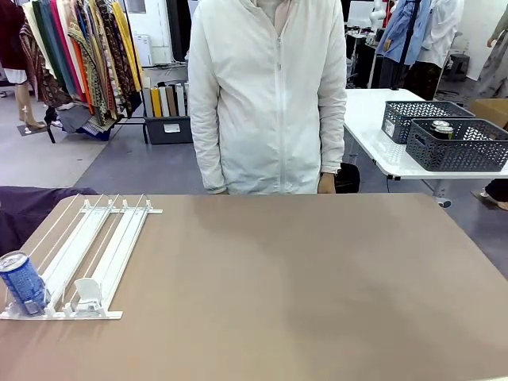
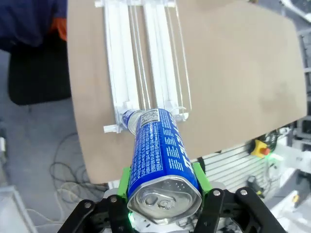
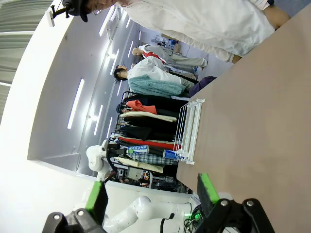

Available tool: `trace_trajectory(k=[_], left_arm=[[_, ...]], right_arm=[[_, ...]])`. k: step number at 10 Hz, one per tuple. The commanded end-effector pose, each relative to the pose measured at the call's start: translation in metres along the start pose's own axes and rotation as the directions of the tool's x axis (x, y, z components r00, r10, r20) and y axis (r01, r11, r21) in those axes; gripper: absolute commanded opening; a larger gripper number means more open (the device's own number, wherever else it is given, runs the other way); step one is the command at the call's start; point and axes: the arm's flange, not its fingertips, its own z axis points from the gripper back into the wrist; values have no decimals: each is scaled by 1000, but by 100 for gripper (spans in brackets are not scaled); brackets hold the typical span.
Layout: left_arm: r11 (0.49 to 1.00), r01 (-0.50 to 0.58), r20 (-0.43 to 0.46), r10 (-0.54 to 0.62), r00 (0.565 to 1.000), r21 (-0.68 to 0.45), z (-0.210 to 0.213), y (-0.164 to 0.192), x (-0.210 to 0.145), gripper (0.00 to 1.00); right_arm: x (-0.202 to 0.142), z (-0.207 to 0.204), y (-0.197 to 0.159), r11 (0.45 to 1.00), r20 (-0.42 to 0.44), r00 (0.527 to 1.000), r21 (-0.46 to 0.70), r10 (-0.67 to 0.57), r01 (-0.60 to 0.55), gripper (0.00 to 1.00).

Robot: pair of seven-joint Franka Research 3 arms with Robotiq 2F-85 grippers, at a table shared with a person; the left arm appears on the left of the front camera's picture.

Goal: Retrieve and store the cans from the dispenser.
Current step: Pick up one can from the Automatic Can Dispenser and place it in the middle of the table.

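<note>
Since the slim blue drink can [image 2: 160,145] must leave the flat white clear-railed dispenser [image 2: 116,58] at the near left corner of the brown surface [image 2: 233,73], the left jaws clench its silver-topped end, while the right jaws hang released and empty.

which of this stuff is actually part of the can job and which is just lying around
Job:
- blue can, gripped in the left gripper
- dispenser
- grey basket with can tops in it, probably the store

Lying about:
- other basket
- clothes rack
- dark cloth
</note>
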Motion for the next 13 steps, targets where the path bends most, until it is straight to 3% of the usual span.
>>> trace_trajectory(k=[1,5,6,7,9,10,12,13], left_arm=[[997,66,18,-67,998,43,7,-20,-9,0],[999,34,-4,-34,999,34,0,-13,-1,0],[995,66,-5,-66,998,-79,-17,-41,8,0],[995,52,-6,-52,999,-87,-34,-81,23,0],[963,241,-6,-243,970,-120,-75,-178,48,0],[954,285,-33,-289,957,-95,-106,-225,62,0],[915,395,-115,-402,909,-78,-193,-321,73,0],[886,459,-205,-462,863,-64,-241,-359,70,0]], right_arm=[[-1,1,3,1000,-15,1000,-7,8,-9,100],[-1,1,3,1000,-15,1000,-7,8,-9,100],[-1,1,3,1000,-15,1000,-7,8,-9,100],[-1,1,3,1000,-15,1000,-7,8,-9,100],[-1,1,3,1000,-15,1000,-7,8,-9,100],[-1,1,3,1000,-15,1000,-7,8,-9,100],[-1,1,3,1000,-15,1000,-7,8,-9,100],[-1,1,3,1000,-15,1000,-7,8,-9,100]])
